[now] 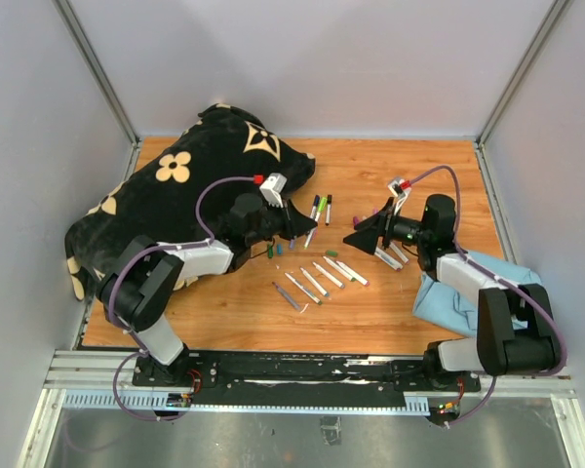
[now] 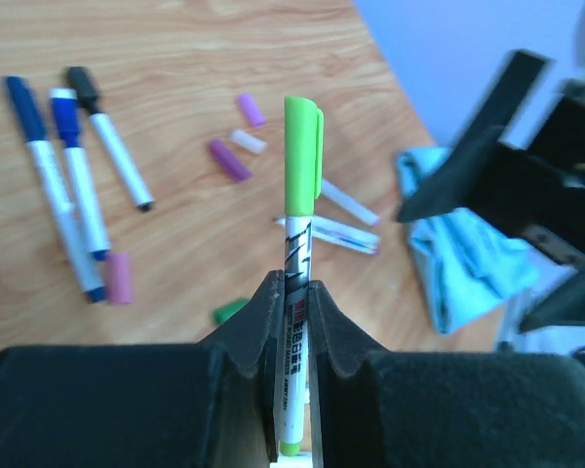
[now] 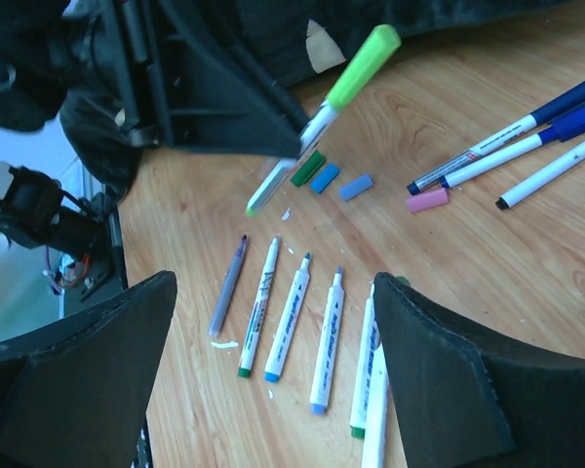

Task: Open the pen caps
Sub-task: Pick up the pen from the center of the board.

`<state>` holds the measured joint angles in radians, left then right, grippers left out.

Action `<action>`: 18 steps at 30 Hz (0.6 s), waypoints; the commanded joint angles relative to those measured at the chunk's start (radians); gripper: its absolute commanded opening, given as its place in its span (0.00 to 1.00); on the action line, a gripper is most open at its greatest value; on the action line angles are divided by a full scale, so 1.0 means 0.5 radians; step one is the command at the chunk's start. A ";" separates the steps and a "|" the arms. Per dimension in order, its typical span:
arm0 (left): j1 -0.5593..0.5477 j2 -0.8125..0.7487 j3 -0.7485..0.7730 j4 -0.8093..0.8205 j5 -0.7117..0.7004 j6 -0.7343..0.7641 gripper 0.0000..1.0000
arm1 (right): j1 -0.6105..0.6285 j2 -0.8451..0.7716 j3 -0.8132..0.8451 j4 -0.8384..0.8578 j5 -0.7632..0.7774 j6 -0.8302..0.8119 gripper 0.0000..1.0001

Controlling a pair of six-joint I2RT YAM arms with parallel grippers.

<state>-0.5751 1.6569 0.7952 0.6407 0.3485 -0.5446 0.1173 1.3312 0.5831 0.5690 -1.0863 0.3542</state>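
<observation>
With the left hand (image 2: 292,292), clamps a white marker (image 2: 294,255), lime-green cap (image 2: 302,156) on and pointing away, the barrel's black print too blurred to read; holds the right hand (image 3: 273,292) opposite, jaws spread wide and gripping nothing. Left of that marker in the left wrist view, on the wooden surface (image 2: 195,58): three markers (image 2: 83,190) capped dark blue, blue and black, with loose caps (image 2: 230,159) in purple, pink and green. From above, on its near side a row of uncapped markers (image 3: 292,317), to its left a black flower-patterned blanket (image 1: 175,195), to its right a blue cloth (image 1: 458,292).
</observation>
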 commanded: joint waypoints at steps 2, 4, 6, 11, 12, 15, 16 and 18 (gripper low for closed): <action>-0.125 0.019 -0.158 0.911 0.026 -0.525 0.00 | 0.093 0.099 -0.020 0.372 0.099 0.278 0.83; -0.166 0.080 -0.182 1.072 -0.016 -0.627 0.00 | 0.131 0.105 -0.020 0.333 0.130 0.265 0.82; -0.201 0.147 -0.197 1.219 -0.059 -0.703 0.00 | 0.181 0.110 -0.004 0.281 0.144 0.234 0.82; -0.270 0.225 -0.221 1.418 -0.192 -0.805 0.00 | 0.232 0.130 0.022 0.220 0.157 0.260 0.78; -0.281 0.224 -0.221 1.413 -0.217 -0.797 0.00 | 0.232 0.129 0.026 0.225 0.153 0.278 0.77; -0.309 0.236 -0.213 1.401 -0.252 -0.785 0.00 | 0.250 0.115 0.024 0.233 0.156 0.323 0.73; -0.319 0.242 -0.209 1.407 -0.263 -0.785 0.00 | 0.262 0.114 0.028 0.226 0.157 0.325 0.72; -0.346 0.248 -0.205 1.415 -0.290 -0.781 0.00 | 0.291 0.119 0.041 0.195 0.166 0.326 0.67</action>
<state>-0.7238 1.7683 0.6910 1.2709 0.2523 -0.9257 0.2295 1.3903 0.5785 0.6666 -1.0161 0.4965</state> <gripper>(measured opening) 0.142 0.708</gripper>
